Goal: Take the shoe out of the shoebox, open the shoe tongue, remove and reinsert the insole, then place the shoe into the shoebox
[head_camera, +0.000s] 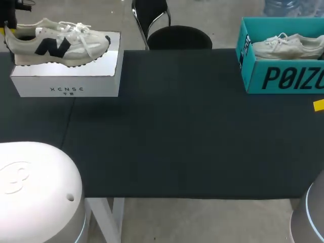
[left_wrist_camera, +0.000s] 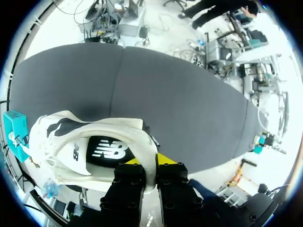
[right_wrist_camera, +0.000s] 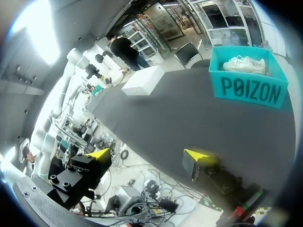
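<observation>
Far left of the table [head_camera: 177, 126]: white box [head_camera: 66, 81], closed, with a glossy top.

Held in the air above it: cream shoe [head_camera: 61, 43] with a dark side mark and white laces, sole down, toe to the right and heel to the left. Outside any shoebox.

At the shoe's heel: left gripper [left_wrist_camera: 149, 161], clenched on the rim of the heel collar, with one yellow-tipped finger inside the opening and the other outside. In the left wrist view the shoe [left_wrist_camera: 94, 137] is seen from behind and above, with the dark insole showing through the opening and the toe pointing away from the fingers.

Middle: bare dark tabletop, with a seam running near to far left of centre.

Far right: teal shoebox [head_camera: 283, 78], lid off, open upward, printed long side facing near, well apart from the white box. Inside it: white shoe [head_camera: 286, 46] lying lengthwise, laces up.

Right edge, nearer than the teal shoebox: one yellow fingertip [head_camera: 318, 105] of the right arm, over the table and apart from the box.

Right gripper [right_wrist_camera: 149, 156]: released, fingers spread wide with nothing between them. Ahead of it in the right wrist view are the teal shoebox [right_wrist_camera: 248, 82] with the white shoe [right_wrist_camera: 244, 64] inside, and beyond that the white box [right_wrist_camera: 142, 80].
</observation>
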### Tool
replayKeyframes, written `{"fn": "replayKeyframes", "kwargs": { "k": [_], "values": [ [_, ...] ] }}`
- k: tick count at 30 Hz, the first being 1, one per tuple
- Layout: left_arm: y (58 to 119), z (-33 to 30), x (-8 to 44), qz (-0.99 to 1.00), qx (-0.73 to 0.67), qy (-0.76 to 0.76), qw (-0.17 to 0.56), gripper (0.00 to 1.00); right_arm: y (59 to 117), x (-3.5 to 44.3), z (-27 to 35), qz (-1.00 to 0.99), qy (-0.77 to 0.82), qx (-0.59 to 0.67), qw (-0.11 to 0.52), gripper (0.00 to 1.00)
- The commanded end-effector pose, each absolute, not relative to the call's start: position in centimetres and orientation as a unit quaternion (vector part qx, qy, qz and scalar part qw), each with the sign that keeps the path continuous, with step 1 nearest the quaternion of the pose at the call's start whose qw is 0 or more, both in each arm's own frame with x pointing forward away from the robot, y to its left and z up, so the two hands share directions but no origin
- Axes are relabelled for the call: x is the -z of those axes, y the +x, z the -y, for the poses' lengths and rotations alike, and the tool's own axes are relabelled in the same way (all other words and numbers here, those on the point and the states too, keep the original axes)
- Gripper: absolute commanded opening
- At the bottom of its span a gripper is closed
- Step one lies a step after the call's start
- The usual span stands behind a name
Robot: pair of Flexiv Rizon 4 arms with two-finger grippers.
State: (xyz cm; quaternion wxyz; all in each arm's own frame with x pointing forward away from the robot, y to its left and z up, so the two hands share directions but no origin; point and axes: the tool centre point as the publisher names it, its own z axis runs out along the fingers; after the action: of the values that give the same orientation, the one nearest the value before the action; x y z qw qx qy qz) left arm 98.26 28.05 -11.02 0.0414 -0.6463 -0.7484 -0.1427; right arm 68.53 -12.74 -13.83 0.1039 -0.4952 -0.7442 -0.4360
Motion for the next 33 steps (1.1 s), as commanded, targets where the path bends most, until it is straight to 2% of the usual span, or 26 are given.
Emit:
{"fn": "replayKeyframes", "kwargs": {
  "k": [1, 15, 33],
  "values": [
    [100.8, -30.5, 12.2, 0.743, 0.156, -0.649, 0.050, 0.00, 67.3, 13.8, 12.7, 0.741, -0.499, 0.439, 0.095, 1.00],
    [107.0, -32.9, 15.9, 0.782, 0.162, -0.598, 0.065, 0.00, 67.3, 13.8, 12.7, 0.741, -0.499, 0.439, 0.095, 1.00],
    [112.7, -30.3, 22.9, 0.735, 0.161, -0.655, 0.069, 0.00, 67.3, 13.8, 12.7, 0.741, -0.499, 0.439, 0.095, 1.00]
  ]
}}
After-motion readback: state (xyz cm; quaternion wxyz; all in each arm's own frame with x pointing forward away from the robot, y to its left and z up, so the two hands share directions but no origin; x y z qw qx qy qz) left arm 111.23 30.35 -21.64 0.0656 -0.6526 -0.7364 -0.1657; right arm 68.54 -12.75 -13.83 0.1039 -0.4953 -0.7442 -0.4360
